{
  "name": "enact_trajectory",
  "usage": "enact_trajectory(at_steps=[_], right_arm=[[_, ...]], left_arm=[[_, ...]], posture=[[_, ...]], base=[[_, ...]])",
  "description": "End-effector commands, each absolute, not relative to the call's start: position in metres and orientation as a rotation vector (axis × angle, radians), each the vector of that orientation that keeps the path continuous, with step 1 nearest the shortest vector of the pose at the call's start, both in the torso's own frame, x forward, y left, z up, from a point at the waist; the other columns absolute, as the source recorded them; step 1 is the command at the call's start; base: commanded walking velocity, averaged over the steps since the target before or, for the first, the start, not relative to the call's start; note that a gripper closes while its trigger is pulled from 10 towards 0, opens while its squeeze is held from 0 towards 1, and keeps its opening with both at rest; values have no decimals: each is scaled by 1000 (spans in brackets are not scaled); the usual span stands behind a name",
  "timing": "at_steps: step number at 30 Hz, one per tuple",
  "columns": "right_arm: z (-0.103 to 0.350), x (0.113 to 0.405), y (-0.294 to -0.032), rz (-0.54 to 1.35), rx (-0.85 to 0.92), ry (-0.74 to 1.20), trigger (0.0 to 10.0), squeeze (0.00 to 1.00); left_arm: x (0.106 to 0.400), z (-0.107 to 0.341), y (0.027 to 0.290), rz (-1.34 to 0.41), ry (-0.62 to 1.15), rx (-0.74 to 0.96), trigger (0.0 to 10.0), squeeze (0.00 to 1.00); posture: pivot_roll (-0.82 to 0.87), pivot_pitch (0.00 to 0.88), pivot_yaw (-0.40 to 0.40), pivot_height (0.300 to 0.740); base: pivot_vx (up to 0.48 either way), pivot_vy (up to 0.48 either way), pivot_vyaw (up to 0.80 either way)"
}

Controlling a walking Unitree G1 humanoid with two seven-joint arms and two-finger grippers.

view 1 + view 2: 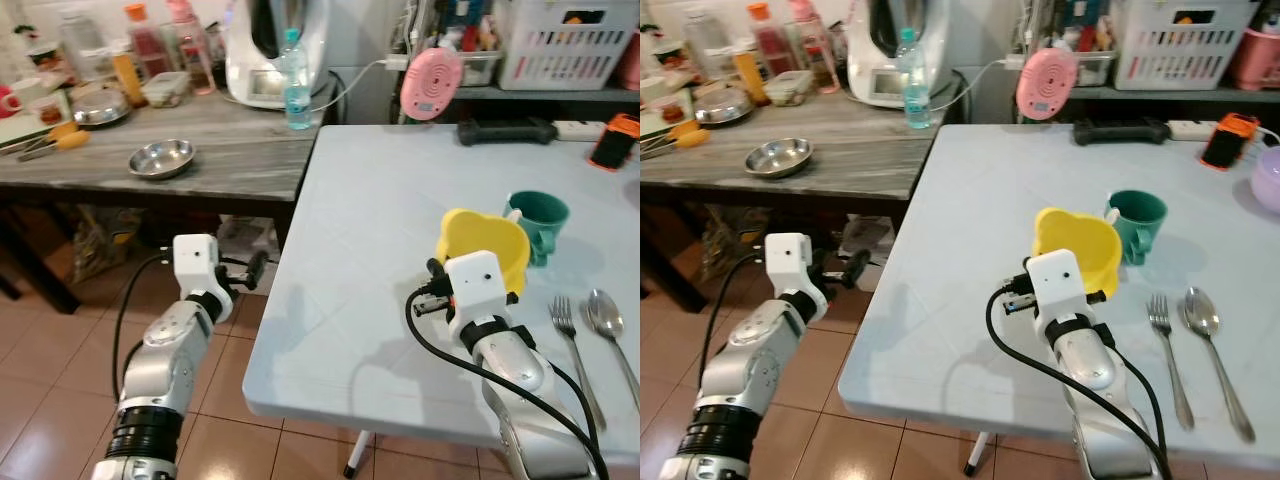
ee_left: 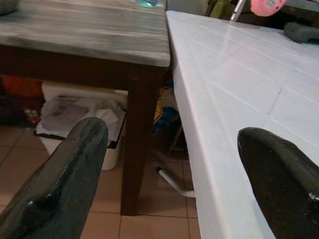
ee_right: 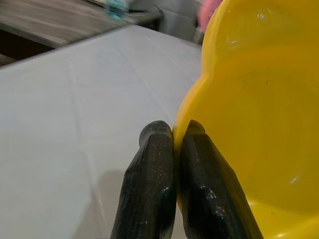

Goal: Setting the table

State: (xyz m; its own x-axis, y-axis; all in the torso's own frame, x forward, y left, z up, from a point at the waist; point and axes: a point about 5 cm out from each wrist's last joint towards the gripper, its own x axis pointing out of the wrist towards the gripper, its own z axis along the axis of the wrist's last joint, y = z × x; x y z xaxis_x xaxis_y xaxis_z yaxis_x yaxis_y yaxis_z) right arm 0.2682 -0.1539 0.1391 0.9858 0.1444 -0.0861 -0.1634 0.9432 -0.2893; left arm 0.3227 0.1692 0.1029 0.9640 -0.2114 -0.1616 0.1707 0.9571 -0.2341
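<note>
The yellow bowl [image 1: 484, 249] is being held tilted above the white surface [image 1: 360, 250], just beside the green mug [image 1: 537, 222], with a fork [image 1: 573, 345] and spoon [image 1: 609, 325] lying near. The right gripper [image 3: 175, 137] is pinching its rim, jaws narrowed onto the thin wall. It is looking like light, stiff, smooth plastic, likely slippery, so the scalloped rim is seeming the sensible hold. The right wrist view is revealing that pinch, hidden from the head cameras. The left gripper [image 2: 172, 169] is hanging with jaws wide beside the surface's edge.
</note>
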Motion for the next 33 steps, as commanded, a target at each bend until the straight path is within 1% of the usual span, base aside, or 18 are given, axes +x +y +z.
enact_trajectory(at_steps=[1,7,14,33], right_arm=[[145,268,-154,148,-300,42,10000,0],[145,269,-154,142,-294,38,10000,0],[144,269,-153,143,-292,38,10000,0],[144,271,-150,143,-284,26,10000,0]], left_arm=[[326,107,165,-212,172,-209,10000,0],[326,107,165,-223,173,-198,10000,0],[327,108,165,-224,166,-188,10000,0],[327,107,164,-237,167,-168,10000,0]], posture=[[-137,1,93,740],[-131,1,96,740],[-126,2,97,740],[-117,1,101,740]], base=[[0,0,-531],[0,0,-449],[0,480,-421],[0,480,0]])
